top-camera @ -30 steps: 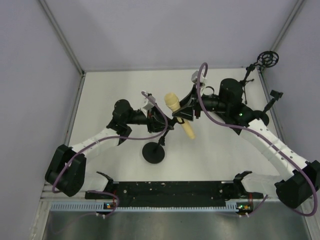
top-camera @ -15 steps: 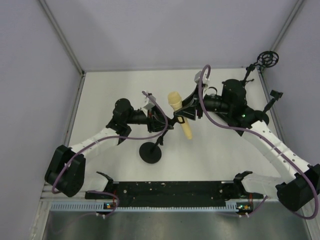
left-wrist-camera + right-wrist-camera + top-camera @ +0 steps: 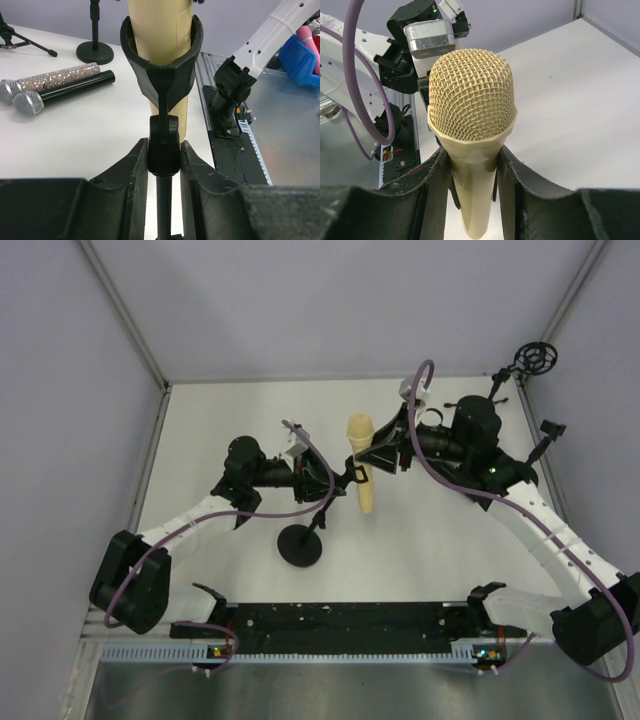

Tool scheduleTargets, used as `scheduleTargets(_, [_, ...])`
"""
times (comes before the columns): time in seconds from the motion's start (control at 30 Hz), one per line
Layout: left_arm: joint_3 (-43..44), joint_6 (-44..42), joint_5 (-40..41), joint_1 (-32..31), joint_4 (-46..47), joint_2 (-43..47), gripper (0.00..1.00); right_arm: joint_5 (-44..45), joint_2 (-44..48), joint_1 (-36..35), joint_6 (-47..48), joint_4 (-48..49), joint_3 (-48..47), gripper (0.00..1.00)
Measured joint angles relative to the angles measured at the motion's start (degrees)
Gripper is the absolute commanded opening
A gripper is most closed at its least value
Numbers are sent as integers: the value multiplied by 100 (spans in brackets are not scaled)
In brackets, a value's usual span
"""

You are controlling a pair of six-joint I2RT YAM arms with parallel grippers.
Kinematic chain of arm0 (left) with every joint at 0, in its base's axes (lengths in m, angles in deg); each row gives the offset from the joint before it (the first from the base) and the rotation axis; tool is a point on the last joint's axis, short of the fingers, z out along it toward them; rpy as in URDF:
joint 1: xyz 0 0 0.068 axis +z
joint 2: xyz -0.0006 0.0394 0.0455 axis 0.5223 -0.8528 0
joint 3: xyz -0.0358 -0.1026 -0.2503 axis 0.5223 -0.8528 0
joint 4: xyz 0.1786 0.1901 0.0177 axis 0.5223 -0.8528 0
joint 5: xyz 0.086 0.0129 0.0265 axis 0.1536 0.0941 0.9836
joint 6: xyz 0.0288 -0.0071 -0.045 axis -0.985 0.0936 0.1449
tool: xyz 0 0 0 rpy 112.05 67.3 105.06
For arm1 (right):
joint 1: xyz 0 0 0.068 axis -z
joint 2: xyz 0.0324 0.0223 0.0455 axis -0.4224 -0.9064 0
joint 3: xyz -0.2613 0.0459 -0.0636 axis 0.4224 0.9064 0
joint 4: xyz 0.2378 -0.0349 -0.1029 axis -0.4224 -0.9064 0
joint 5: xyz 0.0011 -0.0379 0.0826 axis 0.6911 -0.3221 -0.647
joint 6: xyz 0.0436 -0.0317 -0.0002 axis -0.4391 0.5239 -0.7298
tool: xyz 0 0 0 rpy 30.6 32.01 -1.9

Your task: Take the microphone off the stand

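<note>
1. Gripping the gold microphone (image 3: 471,105), the right gripper (image 3: 472,192) has both fingers pressed against the handle, one on each side. The mesh head sticks up just above the fingertips.
2. The left gripper (image 3: 162,162) is clamped on the stand (image 3: 162,70). Its fingers squeeze the black joint right under the clip, and the thin pole drops away between them.
3. The microphone isn't out of the stand yet. In the left wrist view, the gold handle sits cupped in the U-shaped clip just above the left fingers, and its tail end shows below the clip, behind the joint.
4. From the top camera, the two grippers face each other with the microphone between them. It's touching the right fingers and sits just past the tips of the left ones. The stand's round foot rests on the white table (image 3: 230,420), on the near side of the left fingers.
5. Off to the right of the left fingers and further out, a glittery silver mic (image 3: 55,80) and a black mic (image 3: 70,92) lie side by side on the table. A second stand (image 3: 95,50) sits just beyond them.
</note>
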Motion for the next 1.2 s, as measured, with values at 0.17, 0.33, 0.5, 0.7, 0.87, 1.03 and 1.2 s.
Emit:
scheduleTargets(0.17, [0,39,-4,96,20,11,0,31,98,162,-149,103,0,0])
scheduleTargets(0.33, [-2,37,-17,131,17,35,0,68,181,260,-348,350,0,0])
scheduleTargets(0.5, [-2,39,-70,142,17,35,0,72,184,273,-525,570,0,0])
scheduleTargets(0.7, [-2,35,-98,164,17,35,0,162,184,356,-754,638,-28,0])
scheduleTargets(0.87, [-2,22,-127,168,15,35,0,260,184,402,-859,588,-219,0])
scheduleTargets(1.03, [-2,-44,-179,168,-33,39,0,444,184,529,-885,601,-468,0])
scheduleTargets(1.2, [-2,-144,-315,162,-87,74,0,708,243,741,-863,636,-669,0])
